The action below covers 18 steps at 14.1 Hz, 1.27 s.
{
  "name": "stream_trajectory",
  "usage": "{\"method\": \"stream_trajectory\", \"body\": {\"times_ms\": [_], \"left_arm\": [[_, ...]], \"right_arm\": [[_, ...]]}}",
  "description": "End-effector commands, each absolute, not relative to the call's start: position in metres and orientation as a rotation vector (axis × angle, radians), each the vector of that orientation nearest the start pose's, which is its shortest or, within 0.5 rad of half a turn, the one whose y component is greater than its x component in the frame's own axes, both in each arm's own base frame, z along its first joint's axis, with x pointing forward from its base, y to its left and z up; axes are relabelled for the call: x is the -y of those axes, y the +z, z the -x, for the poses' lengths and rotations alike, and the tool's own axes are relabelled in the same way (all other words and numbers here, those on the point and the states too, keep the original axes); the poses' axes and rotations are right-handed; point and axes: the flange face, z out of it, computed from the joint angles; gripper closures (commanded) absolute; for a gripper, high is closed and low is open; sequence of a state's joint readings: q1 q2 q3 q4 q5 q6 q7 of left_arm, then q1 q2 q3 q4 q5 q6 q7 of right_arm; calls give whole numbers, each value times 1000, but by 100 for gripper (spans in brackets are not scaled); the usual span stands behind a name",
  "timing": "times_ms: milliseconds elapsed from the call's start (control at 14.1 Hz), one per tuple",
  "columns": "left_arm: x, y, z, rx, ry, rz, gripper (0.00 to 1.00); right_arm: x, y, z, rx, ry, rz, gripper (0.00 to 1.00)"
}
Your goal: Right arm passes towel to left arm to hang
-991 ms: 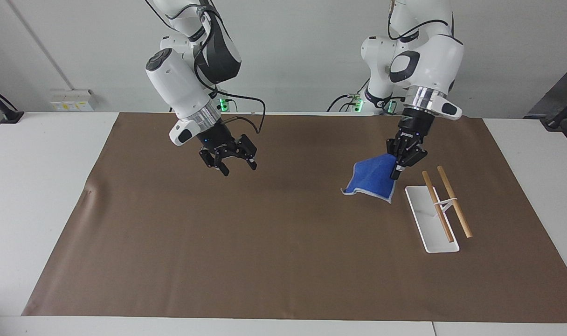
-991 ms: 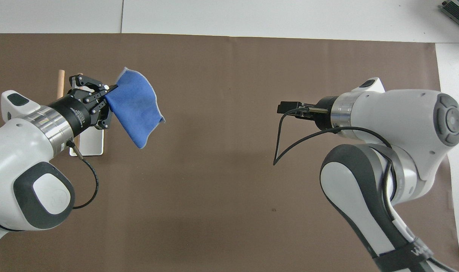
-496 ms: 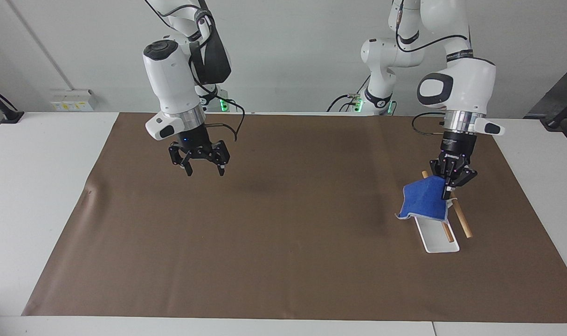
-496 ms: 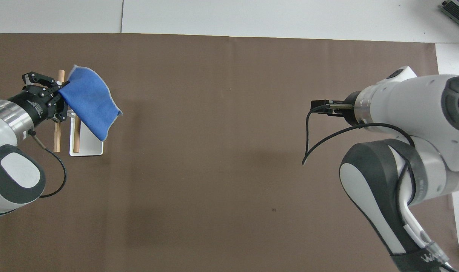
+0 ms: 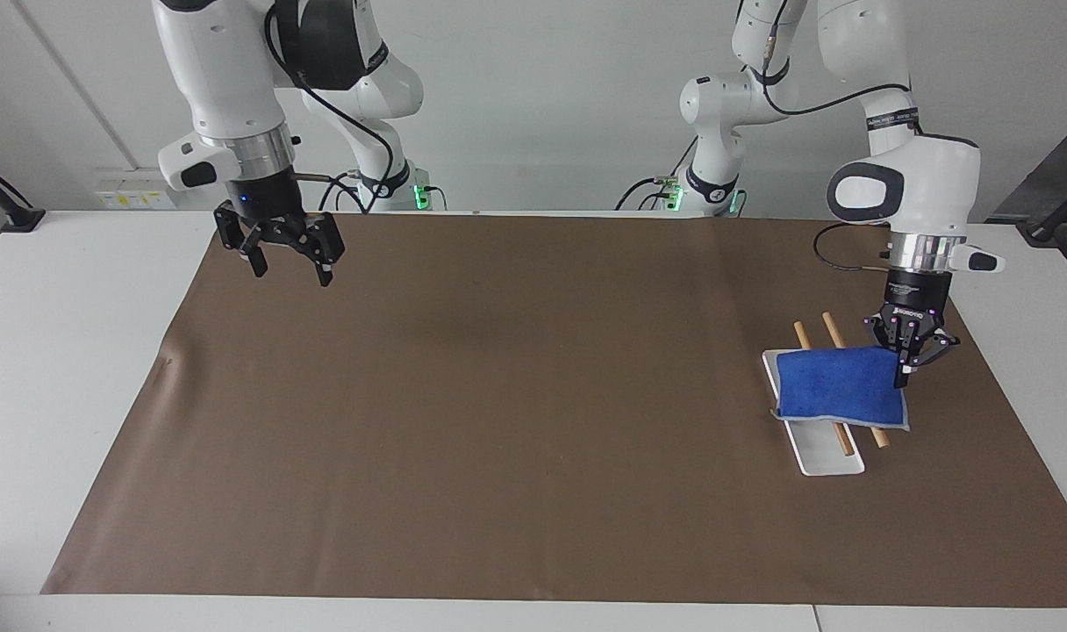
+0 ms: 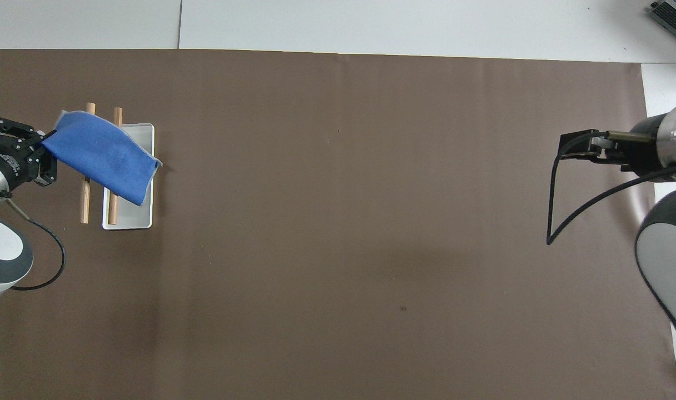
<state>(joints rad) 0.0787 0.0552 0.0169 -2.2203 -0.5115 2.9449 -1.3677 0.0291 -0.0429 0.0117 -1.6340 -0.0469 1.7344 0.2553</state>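
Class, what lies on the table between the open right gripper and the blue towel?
Only bare brown mat lies between the right gripper and the towel, as the facing view shows.

1. Facing view: camera stood high across the table, looked toward the robots at 12 o'clock; moderately distant, whole brown mat (image 5: 533,456) in frame.
2. Overhead view: camera stood high above the robots' end, looked forward and steeply down; arms entered from 9 and 3 o'clock; nearer.
3. Shared: the mat (image 6: 338,222) and the white rack (image 5: 819,448) (image 6: 128,214), turned half round.
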Motion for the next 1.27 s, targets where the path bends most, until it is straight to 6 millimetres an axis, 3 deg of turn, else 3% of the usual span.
{"method": "stream_trajectory", "body": {"times_ms": [0,71,142,212,283,425,637,850,1062,1204], "left_arm": [[-118,417,-571,-2049,534,-1471,98],[-128,413,-568,-2056,543,-1481,98],[-133,411,-566,-2064,545,-1479,88],[-132,409,-565,-2066,541,-1484,68],[-134,410,-564,-2067,544,-1481,55],[-137,411,-563,-2055,556,-1504,3],[-143,410,-562,-2013,590,-1580,0],[-169,411,-554,-1947,662,-1708,0],[-155,412,-560,-1724,744,-1980,0],[-139,414,-566,-1530,798,-2163,0]], "right_arm": [[3,657,-547,-322,-147,3162,0],[19,658,-541,-362,-118,3159,0],[25,660,-536,-361,-114,3136,0],[24,655,-531,-357,-93,3109,0],[22,651,-526,-351,-72,3101,0],[14,651,-522,-328,-52,3097,0],[16,661,-512,-332,-64,3096,0],[17,652,-519,-300,-56,3106,0],[19,648,-537,-301,-26,3125,0],[18,644,-534,-296,-9,3125,0]]}}
